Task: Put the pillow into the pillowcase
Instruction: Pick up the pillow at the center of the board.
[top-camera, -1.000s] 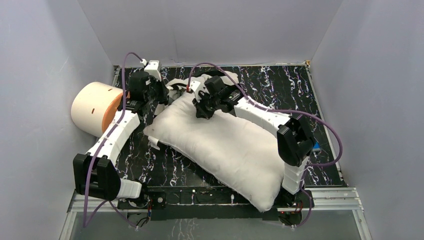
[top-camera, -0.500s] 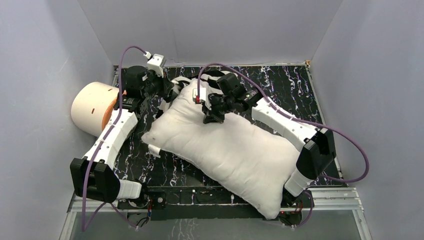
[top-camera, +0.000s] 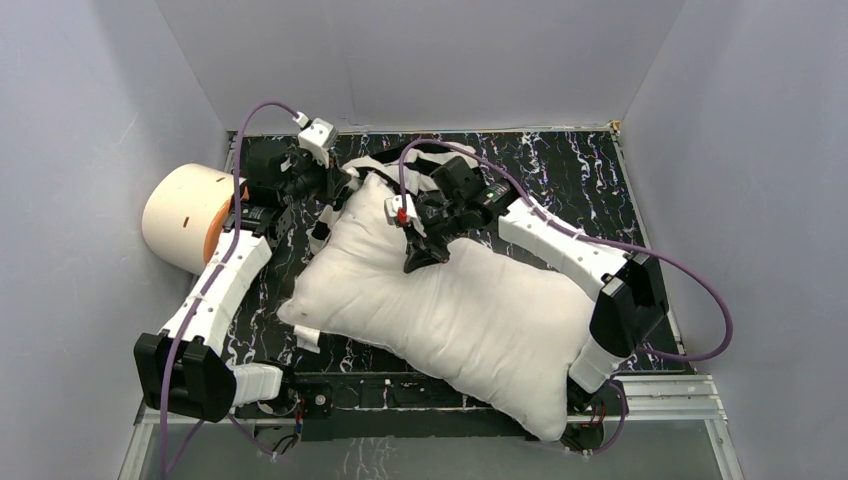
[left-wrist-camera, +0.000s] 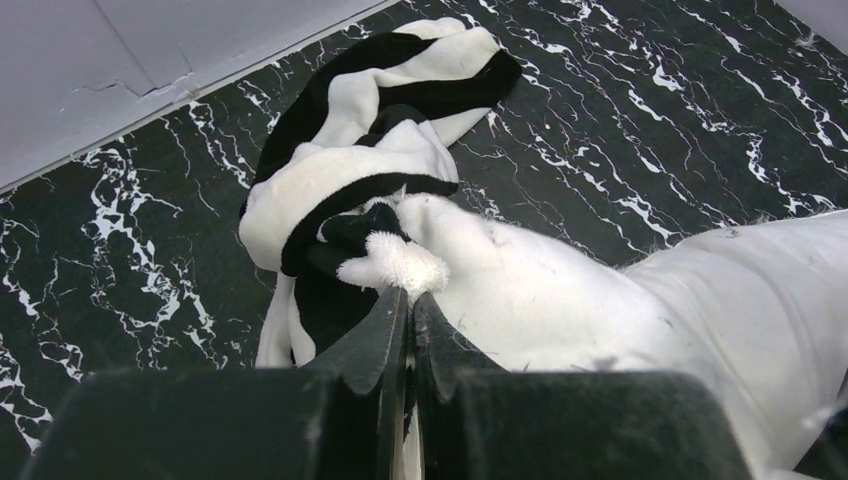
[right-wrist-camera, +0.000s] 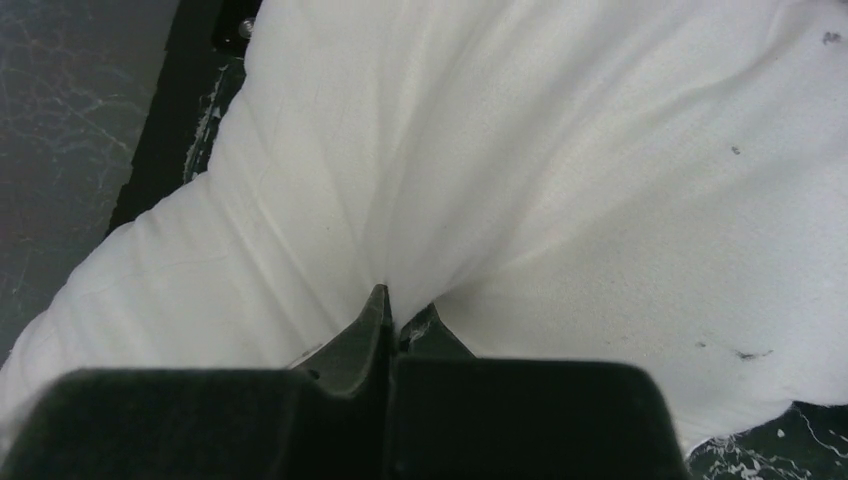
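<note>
The plump, smooth-woven white pillow (top-camera: 470, 310) lay diagonally across the black, white-veined tabletop (top-camera: 600, 180), from upper centre to lower right. Its upper corner met the bunched, fleecy striped pillowcase (left-wrist-camera: 350, 170). Only the wrist views showed the grips: the left gripper (left-wrist-camera: 408, 300) was clenched on a fuzzy white tuft of pillowcase, and the right gripper (right-wrist-camera: 395, 310) pinched a radiating pucker of pillow. Since a second earlier, the right gripper had dragged lower in the frame.

No writing, label, brand mark, number or sign can be read in any of the three views.
</note>
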